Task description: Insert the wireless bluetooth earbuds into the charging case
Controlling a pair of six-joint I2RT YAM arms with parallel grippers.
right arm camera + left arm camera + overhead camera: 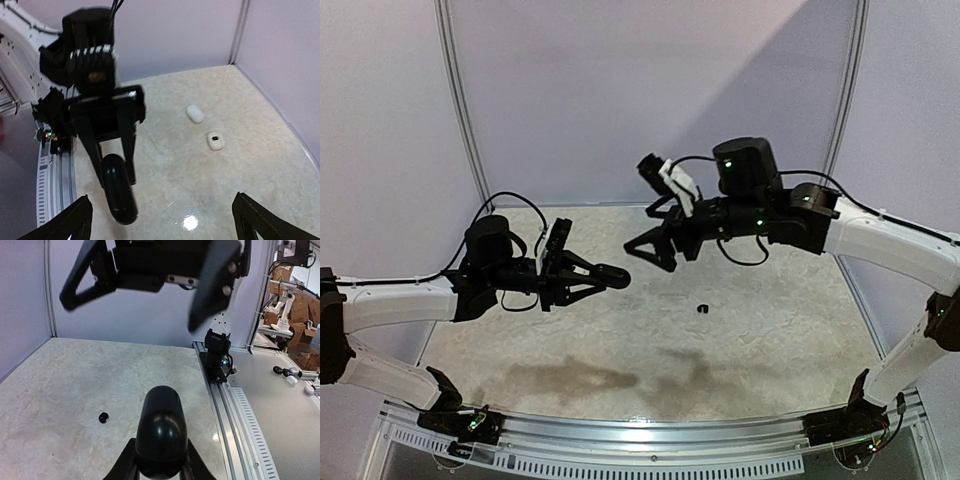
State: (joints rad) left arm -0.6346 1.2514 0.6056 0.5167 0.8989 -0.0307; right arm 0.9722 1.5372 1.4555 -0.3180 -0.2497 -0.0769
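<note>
**Black case up in L jaws, bud on the table, R empty**

Black oval charging case [161, 432] sat pinched in the L gripper [595, 279], jaws closed narrowly on its near end. It was held clear of the table [790, 340] w/ its rounded tip aimed at the R gripper [648, 256]. No open lid showed and the case looked shut, though the seam couldn't be made out.

R gripper hovered just past the case tip, facing it, jaws spread wide w/ nothing in them.

One black earbud [702, 308] lay alone on the marbled top, below the two grippers and toward the R arm's side, touching nothing. No other bud was seen. R wrist view also caught a closed white oval case [195, 113] and, near it, a small white piece [215, 140] w/ a dark recess. Both lay on the table, well apart from the action.

Judged step: pre-insertion, w/ the case presented and no bud grasped yet. Next move prob. calls for the lid to be opened, then R dropping onto the bud. The bud is tiny, so the jaws need centring before they close.
</note>
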